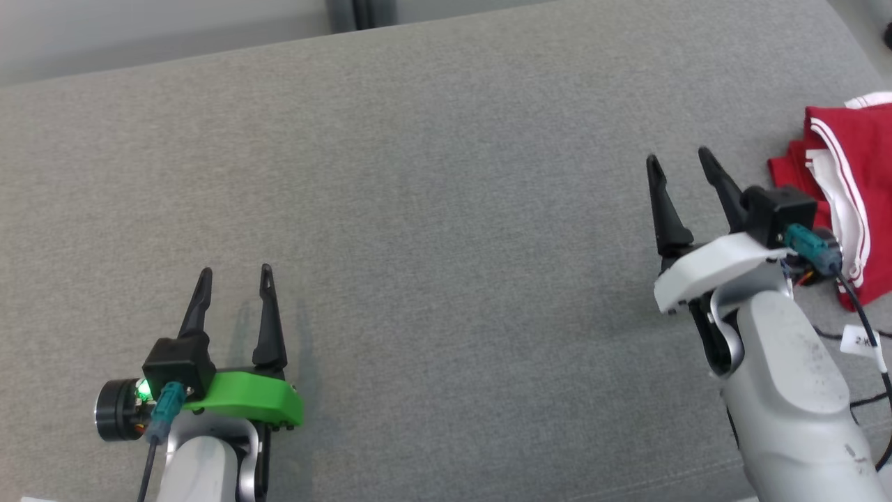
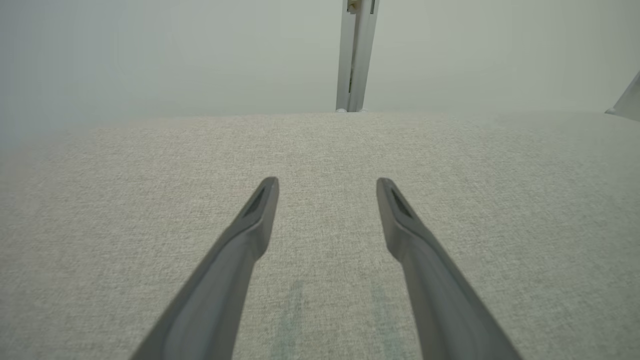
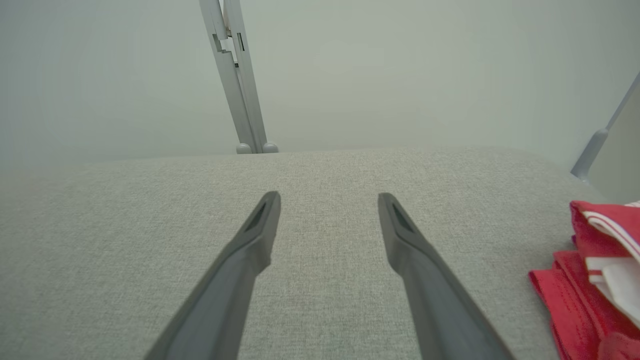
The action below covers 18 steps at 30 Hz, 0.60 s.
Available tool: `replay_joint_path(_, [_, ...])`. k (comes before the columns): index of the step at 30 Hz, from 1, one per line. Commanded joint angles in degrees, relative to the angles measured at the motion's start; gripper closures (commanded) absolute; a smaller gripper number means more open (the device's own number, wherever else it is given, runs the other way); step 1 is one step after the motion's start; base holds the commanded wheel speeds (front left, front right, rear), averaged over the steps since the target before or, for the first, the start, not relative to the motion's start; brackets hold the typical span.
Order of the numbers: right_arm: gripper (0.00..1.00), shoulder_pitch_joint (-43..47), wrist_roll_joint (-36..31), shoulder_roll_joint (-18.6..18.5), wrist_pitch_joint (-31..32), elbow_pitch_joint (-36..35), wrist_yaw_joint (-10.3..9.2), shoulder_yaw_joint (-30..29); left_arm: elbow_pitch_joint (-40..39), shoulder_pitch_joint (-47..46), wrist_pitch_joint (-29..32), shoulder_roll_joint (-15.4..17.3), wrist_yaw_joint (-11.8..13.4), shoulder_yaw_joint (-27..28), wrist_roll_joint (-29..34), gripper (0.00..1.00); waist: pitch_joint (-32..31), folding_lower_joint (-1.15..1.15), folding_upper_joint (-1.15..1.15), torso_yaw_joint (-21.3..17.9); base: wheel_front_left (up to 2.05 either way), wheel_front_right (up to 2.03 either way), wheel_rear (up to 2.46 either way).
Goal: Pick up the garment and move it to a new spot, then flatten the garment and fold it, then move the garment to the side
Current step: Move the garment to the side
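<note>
**A:** Where is the garment?

**B:** The red garment [image 1: 854, 129], trimmed with white stripes, lies bunched in folds at the right edge of the head view, on the grey fabric surface [image 1: 446, 174]. Part of it runs out of the frame.

**A:** Is either pincer on it?

**B:** No. The right gripper [image 1: 678, 156] sits right of centre in the frame, fingers spread and nothing between them. The tips point up the frame over bare grey fabric, just left of the garment. The wrist block overlaps the cloth's left edge in the picture, but I cannot tell whether it touches.

**A:** What does its own camera give?

**B:** In the right wrist view the two dark fingers stand apart over bare fabric, and the red folds lie at the lower right corner, clear of the fingers.

**A:** And the other arm?

**B:** The left gripper [image 1: 235, 270] is at the lower left of the head view, well apart from the garment. Its fingers are spread too and hold nothing, with faint shadows on the fabric beside them.

**A:** Anything behind?

**B:** A pale wall [image 2: 150, 50] and a grey upright post [image 2: 356, 50] at the top of the left wrist view.
</note>
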Motion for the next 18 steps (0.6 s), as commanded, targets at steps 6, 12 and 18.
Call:
replay_joint_path(6, [0.0, 7.8, 0.1, -0.3, -0.2, -1.9, -0.1, -1.3, 1.0, 2.3, 0.0, 0.3, 0.5, 2.3, -0.9, 0.0, -5.1, 0.0, 0.0, 5.9, 0.0, 0.0, 0.0])
replay_joint_path(12, [0.0, 12.5, 1.2, -0.2, -0.2, -2.9, -0.1, -2.8, 1.6, 4.9, 0.0, 0.2, -0.8, 2.8, -1.6, 0.0, -7.9, 0.0, 0.0, 7.3, 0.0, 0.0, 0.0])
replay_joint_path(18, [0.0, 15.9, 1.8, -0.2, -0.2, -3.1, -0.1, -3.3, 2.1, 7.7, 0.0, 0.3, -1.8, 2.9, -3.1, 0.0, -10.8, 0.0, 0.0, 7.9, 0.0, 0.0, 0.0])
